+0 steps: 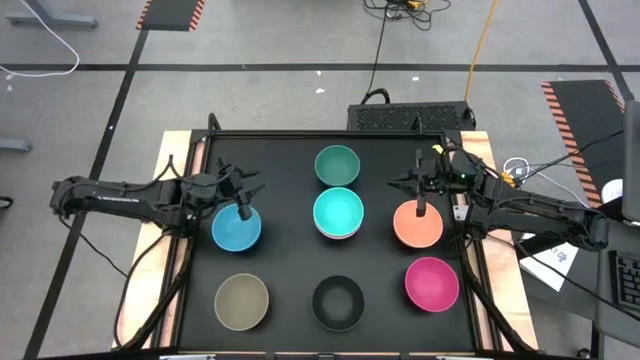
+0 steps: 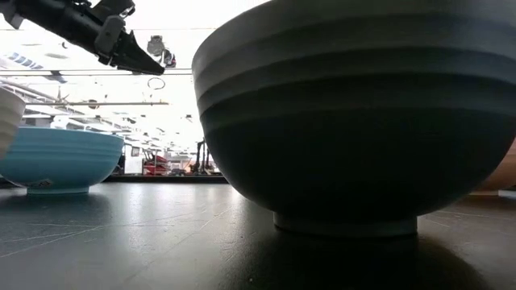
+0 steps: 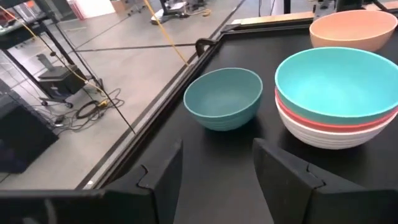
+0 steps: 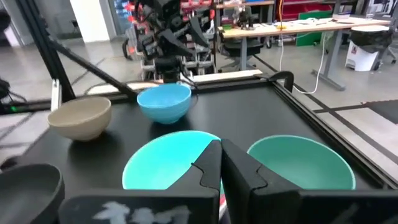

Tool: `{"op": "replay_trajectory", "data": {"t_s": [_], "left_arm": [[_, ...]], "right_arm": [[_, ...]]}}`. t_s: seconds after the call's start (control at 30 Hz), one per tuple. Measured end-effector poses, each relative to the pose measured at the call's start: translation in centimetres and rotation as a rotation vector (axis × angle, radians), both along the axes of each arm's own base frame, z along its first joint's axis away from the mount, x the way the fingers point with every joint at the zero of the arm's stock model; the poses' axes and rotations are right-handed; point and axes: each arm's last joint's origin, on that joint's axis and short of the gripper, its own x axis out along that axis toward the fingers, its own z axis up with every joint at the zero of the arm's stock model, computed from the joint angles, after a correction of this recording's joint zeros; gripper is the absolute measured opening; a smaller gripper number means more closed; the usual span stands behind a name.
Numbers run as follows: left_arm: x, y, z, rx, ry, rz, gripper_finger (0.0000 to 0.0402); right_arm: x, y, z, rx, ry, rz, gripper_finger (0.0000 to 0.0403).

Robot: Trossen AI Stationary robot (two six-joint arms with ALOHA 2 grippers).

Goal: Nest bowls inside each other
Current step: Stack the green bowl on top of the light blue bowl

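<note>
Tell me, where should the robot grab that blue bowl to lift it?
Probably by the rim, coming from straight above. The blue bowl sits upright and open, and its rounded wall gives two fingers little to pinch, while the thin rim fits between them. The left gripper, fingers open, hovers over its far edge.

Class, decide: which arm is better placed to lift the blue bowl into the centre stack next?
Left. The left gripper hangs open over the blue bowl; the right gripper, shut, is above the orange bowl, beyond the stack.

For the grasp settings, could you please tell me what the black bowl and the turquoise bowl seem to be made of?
Black bowl: likely matte plastic, with moulded ridged bands and dull, soft reflections. Turquoise bowl: likely the same matte plastic, with even colour and no glossy highlights.
</note>
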Motion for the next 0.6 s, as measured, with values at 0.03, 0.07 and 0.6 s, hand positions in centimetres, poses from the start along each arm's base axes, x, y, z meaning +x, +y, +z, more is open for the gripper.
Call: {"op": "replay_trajectory", "data": {"t_s": [0.03, 0.07, 0.6], "left_arm": [[0.0, 0.0, 0.1, -0.001, -0.007, 0.002, 0.0198], [0.0, 0.1, 0.2, -0.002, -0.016, 0.006, 0.0198], [0.2, 0.1, 0.7, 0.01, -0.06, 0.001, 0.0198]], "right_arm": [[0.0, 0.0, 0.0, 0.009, -0.005, -0.002, 0.0], [0.0, 0.0, 0.1, 0.022, -0.007, -0.004, 0.0], [-0.3, -2.7, -1.1, 0.268, 0.073, -0.184, 0.0]]}}
